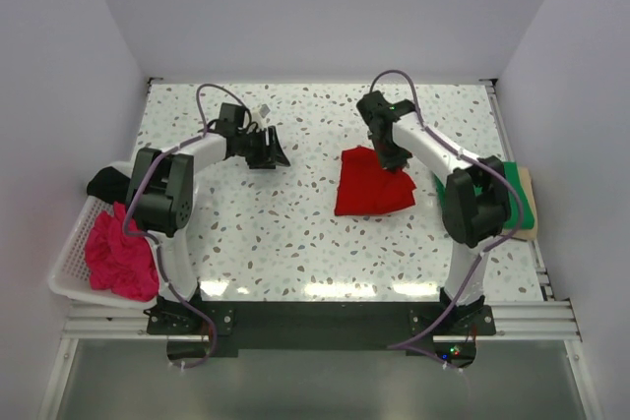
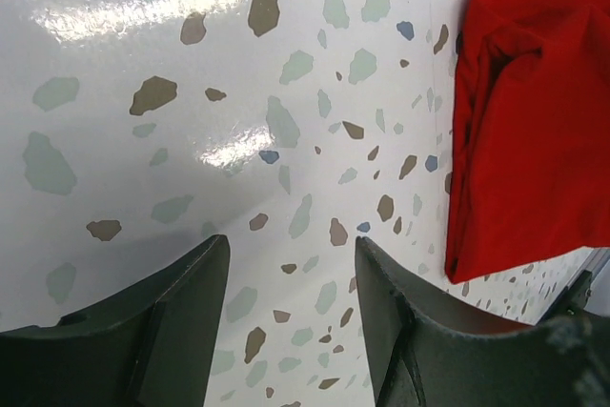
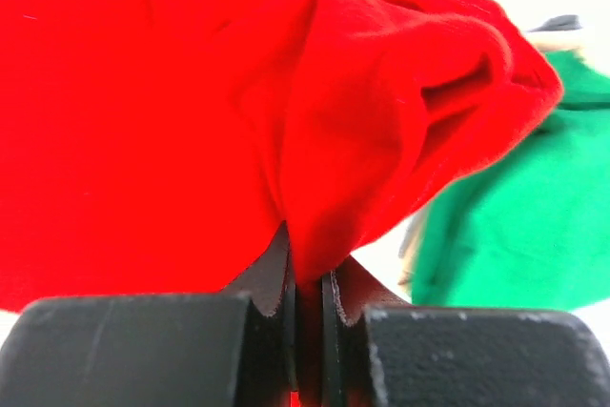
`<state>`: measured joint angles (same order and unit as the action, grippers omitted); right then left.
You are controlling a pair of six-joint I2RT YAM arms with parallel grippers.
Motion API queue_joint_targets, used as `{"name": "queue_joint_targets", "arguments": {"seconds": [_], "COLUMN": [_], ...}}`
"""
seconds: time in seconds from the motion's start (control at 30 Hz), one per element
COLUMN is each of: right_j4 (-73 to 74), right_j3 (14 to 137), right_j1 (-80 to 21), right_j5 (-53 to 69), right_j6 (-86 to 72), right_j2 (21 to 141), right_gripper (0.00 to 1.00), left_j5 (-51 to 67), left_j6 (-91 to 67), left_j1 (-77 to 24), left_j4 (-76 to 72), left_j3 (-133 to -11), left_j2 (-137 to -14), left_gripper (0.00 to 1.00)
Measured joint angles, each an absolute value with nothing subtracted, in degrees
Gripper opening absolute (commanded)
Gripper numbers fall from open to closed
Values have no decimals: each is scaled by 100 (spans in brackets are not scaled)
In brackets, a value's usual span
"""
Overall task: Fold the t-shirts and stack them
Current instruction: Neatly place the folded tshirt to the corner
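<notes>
Speckled table (image 1: 295,223): white basket (image 1: 69,268) at 9 o'clock holds magenta shirt (image 1: 120,258), black shirt (image 1: 106,184); right gripper (image 3: 307,293) pinching red shirt (image 1: 369,189) near centre; left gripper (image 2: 291,254) spread; green shirt (image 1: 517,199) at 3 o'clock

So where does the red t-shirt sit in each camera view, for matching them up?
Top external: red t-shirt right of centre on the table, its far edge at the right claw.
Left wrist: along the right edge, lying on the speckled table.
Right wrist: fills most of the frame, a fold pinched in the right claw.
Shared landmark: green t-shirt, beside it in top and right wrist views only.
</notes>
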<state>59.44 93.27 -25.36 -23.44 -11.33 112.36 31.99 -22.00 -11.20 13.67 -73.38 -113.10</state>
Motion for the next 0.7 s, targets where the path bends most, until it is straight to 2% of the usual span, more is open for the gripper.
{"name": "queue_joint_targets", "arguments": {"seconds": [0.7], "right_j4": [7026], "right_j3": [9330], "right_j1": [-1900], "right_j5": [-3057], "right_j6": [-246], "right_j2": [9504], "right_gripper": [0], "left_j5": [3387], "left_j6": [-2307], "left_j1": [-1094], "left_j4": [1238], "left_j3": [-7133], "left_j2": [-11266], "left_gripper": [59]}}
